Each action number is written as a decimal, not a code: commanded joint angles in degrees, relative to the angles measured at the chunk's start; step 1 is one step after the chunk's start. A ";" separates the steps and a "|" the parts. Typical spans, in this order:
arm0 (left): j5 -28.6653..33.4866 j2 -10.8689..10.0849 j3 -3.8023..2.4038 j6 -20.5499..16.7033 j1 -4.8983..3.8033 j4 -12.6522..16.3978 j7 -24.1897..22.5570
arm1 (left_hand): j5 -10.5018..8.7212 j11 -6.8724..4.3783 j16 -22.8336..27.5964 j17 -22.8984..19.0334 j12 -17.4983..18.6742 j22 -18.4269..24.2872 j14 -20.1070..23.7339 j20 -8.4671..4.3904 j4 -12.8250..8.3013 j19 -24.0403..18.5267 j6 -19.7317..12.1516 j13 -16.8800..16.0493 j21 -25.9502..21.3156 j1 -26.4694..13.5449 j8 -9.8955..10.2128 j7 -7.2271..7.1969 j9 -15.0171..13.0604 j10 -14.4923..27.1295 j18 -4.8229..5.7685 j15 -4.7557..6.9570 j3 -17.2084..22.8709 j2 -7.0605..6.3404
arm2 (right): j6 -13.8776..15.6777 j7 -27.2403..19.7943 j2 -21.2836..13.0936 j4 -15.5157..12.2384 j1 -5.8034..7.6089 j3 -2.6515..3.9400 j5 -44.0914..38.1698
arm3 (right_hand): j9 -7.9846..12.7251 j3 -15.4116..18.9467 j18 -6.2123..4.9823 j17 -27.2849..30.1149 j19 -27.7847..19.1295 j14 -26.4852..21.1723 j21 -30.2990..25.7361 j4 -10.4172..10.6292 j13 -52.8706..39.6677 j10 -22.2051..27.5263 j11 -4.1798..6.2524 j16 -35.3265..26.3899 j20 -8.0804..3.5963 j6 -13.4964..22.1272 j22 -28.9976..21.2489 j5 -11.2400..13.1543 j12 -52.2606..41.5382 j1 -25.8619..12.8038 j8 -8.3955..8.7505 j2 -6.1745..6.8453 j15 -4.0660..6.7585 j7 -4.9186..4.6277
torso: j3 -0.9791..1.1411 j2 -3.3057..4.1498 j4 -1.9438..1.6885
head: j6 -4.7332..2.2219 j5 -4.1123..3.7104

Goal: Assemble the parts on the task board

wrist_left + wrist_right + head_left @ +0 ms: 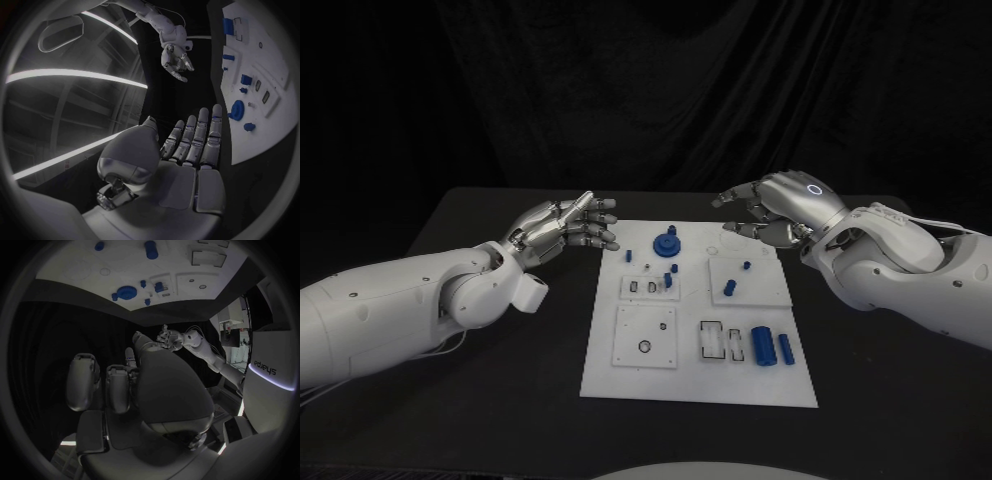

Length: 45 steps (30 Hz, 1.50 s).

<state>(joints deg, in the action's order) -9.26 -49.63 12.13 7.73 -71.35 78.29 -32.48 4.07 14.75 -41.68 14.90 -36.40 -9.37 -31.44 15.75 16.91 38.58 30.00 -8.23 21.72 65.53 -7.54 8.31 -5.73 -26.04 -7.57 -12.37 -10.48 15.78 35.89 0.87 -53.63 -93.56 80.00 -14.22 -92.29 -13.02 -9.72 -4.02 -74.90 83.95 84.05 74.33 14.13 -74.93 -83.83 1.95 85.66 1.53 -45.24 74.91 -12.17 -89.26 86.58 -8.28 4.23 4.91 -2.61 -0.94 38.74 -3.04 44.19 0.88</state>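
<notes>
White task board (700, 385) is lying mid-table (473, 400), blue parts (763, 345) sitting on it. Left hand (568, 229) and right hand (769, 210) are hovering at its far corners, fingers apart, holding nothing.

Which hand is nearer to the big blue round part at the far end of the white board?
Left. The left hand hovers just beside the board's far-left corner, close to the round part. The right hand hovers past the far-right corner, farther away.

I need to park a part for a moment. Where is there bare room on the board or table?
Bare black table lies near the robot beside the task board. The board's near strip below the lower-left plate is free. The far middle is crowded around the round blue part, between the left hand and right hand.
</notes>
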 commanded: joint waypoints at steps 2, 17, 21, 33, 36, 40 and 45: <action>-5.79 1.78 -0.05 2.53 -0.18 -1.76 -0.91 | -1.41 -0.14 -2.19 1.01 -0.66 -0.36 -1.12 -0.19 -0.16 1.48 0.11 -0.24 0.78 -3.00 -0.02 -0.04 -0.01 -2.40 -0.51 0.52 -3.79 0.22 | -1.26 -0.99 0.05 0.81 -0.08 0.02 1.40 | 0.14 -0.55 0.95 -11.78 0.83 4.77 0.33 -0.23 -14.27 -5.36 0.29 0.27 -0.40 -1.13 11.08 -0.71 0.00 0.85 -0.25 -0.29 0.41 -0.07 | 1.00 -1.28 0.37 | 0.72 0.51; -17.40 5.75 -0.06 2.72 -4.58 -3.74 22.24 | 24.15 -7.65 -42.38 45.40 -24.21 -21.90 -28.98 -5.79 -0.02 6.71 9.52 -26.41 30.69 11.06 -4.92 2.00 -2.19 -12.34 -1.58 7.54 8.14 -2.63 | -5.91 2.52 -0.22 1.85 -0.95 0.02 1.48 | 0.69 -1.97 0.90 -11.66 0.67 4.72 0.13 -1.25 -14.05 -5.13 -0.01 0.08 -0.26 -2.31 11.00 -3.83 0.22 2.58 0.06 -0.51 0.22 -0.49 | 2.45 -1.63 1.39 | 1.29 2.18; -22.44 7.29 -0.06 1.35 -6.35 -3.08 31.11 | 22.50 -8.30 -47.27 63.80 -38.97 -31.02 -46.95 -6.35 -0.23 7.63 11.26 -51.84 40.36 13.73 -6.60 2.18 -3.74 -31.40 -1.33 8.28 11.96 -3.65 | -6.87 3.20 -0.39 2.11 -1.08 0.02 1.48 | 0.77 -2.07 0.88 -11.58 0.63 4.69 0.03 -1.19 -13.96 -5.04 -0.07 -0.02 -0.24 -2.30 10.97 -4.09 0.30 2.52 0.16 -0.57 0.18 -0.59 | 2.39 -1.51 1.14 | 1.49 2.28; -30.11 12.68 -0.08 6.94 -11.40 -1.76 59.87 | 5.45 -10.05 -48.32 75.10 -51.68 -56.10 -58.56 -7.27 -0.68 30.33 9.74 -77.33 57.51 0.88 -16.49 0.77 -17.87 -58.95 1.72 10.48 11.11 -4.11 | -7.16 4.28 0.58 3.25 -1.39 0.02 1.48 | 1.38 -2.54 0.80 -11.37 0.47 4.62 -0.28 -1.24 -13.70 -4.77 -0.11 -0.31 -0.14 -1.27 10.87 -5.09 0.56 2.40 1.15 -0.45 0.10 -0.52 | 2.98 -1.48 1.86 | 2.45 3.76; -32.12 13.98 -0.08 8.26 -11.78 -1.93 63.11 | 3.64 -10.71 -48.32 75.10 -53.60 -60.53 -58.56 -8.30 -0.82 35.33 9.72 -81.77 59.61 -0.79 -20.98 -0.35 -24.17 -63.96 2.67 11.44 9.74 -5.35 | -6.85 4.31 0.80 3.54 -1.52 0.01 1.60 | 1.42 -2.58 0.78 -11.35 0.44 4.61 -0.38 -1.24 -13.62 -4.68 -0.10 -0.33 -0.14 -1.19 10.84 -5.16 0.64 2.39 1.22 -0.44 0.11 -0.51 | 3.14 -1.42 1.91 | 2.67 3.77; -33.63 15.77 -0.08 9.59 -12.06 -2.34 65.45 | 3.33 -12.11 -48.32 75.10 -53.60 -63.43 -58.56 -9.71 -1.60 38.85 8.01 -81.77 60.64 -1.40 -27.62 -1.65 -35.60 -63.96 3.39 12.84 9.10 -6.27 | -7.17 4.68 0.98 3.96 -1.70 0.01 2.02 | 1.45 -2.70 0.73 -11.26 0.36 4.58 -0.57 -1.23 -13.53 -4.60 -0.09 -0.44 -0.14 -1.32 10.79 -5.43 0.72 2.36 1.22 -0.50 0.13 -0.52 | 3.37 -1.39 2.44 | 2.70 4.17; -34.27 17.72 -0.08 10.32 -12.21 -2.55 66.87 | 2.54 -13.51 -48.32 75.10 -53.60 -66.55 -58.56 -11.00 -1.90 41.67 8.41 -81.77 61.84 -3.03 -31.84 -3.04 -45.88 -63.96 4.11 14.10 8.67 -6.33 | -7.04 5.15 1.36 4.59 -2.01 0.01 2.22 | 1.46 -2.79 0.70 -11.18 0.30 4.55 -0.74 -1.18 -13.44 -4.50 -0.10 -0.55 -0.14 -1.52 10.74 -5.63 0.81 2.27 1.17 -0.55 0.13 -0.57 | 3.76 -1.50 2.55 | 3.18 4.46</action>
<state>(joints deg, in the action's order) -41.57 -32.19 12.11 15.65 -83.38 75.81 30.89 6.79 1.66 -89.63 74.95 -89.81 -74.93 -83.99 4.71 15.09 79.70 38.42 -74.96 83.37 63.01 -38.94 5.59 -50.32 -83.96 -4.32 1.45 -1.56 9.37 29.00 4.44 -52.38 -89.07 78.18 -14.24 -90.31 -11.66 -12.19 -4.02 -74.90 83.95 84.05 73.79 12.95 -75.06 -83.83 1.94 85.40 1.54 -46.74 74.93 -17.67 -88.70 88.59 -7.32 3.84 4.91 -3.13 2.54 37.29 -0.63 47.20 5.28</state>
